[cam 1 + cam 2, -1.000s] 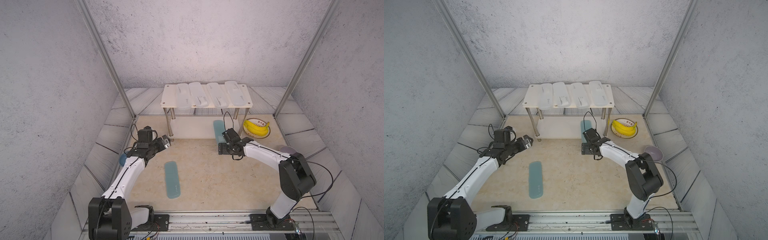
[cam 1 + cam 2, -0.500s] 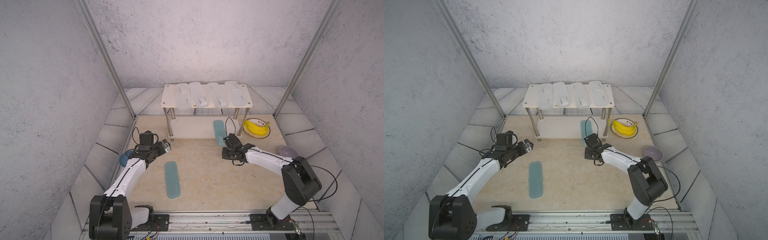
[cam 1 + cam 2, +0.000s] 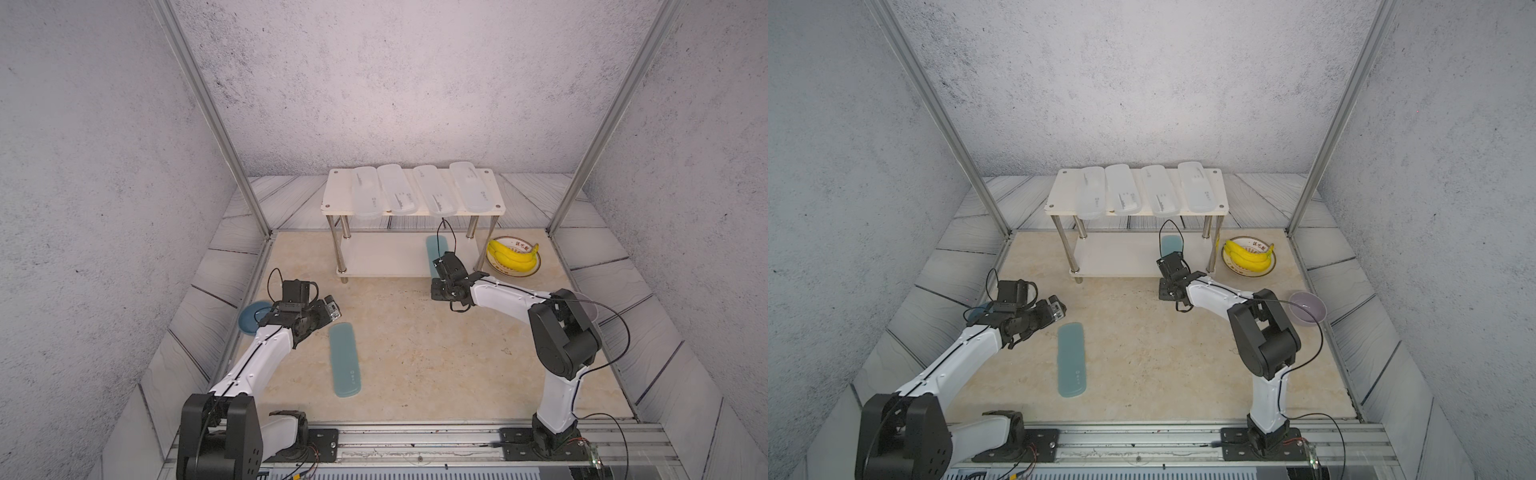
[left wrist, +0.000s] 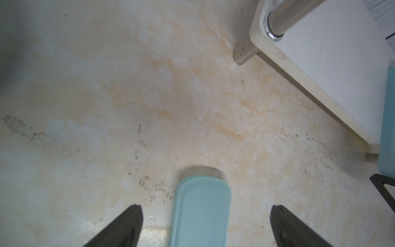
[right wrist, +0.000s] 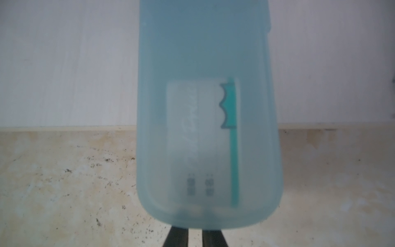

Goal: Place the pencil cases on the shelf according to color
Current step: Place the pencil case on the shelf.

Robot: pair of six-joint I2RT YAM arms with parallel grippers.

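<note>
Several frosted white pencil cases lie side by side on the shelf's top board. A teal pencil case rests on the lower board, its near end overhanging the front edge. My right gripper is shut; its fingers sit close together at that near end, tips hidden behind it. A second teal pencil case lies flat on the floor. My left gripper hovers open over its far end, one finger on each side, not touching it.
A plate of bananas sits right of the shelf. A blue bowl lies by the left wall behind my left arm, and a lilac bowl by the right wall. Metal frame posts stand at the back corners.
My right gripper shut, drew back from the teal case on the lower board, then came forward to its near end. My left gripper moved nearer, over the floor case's far end.
</note>
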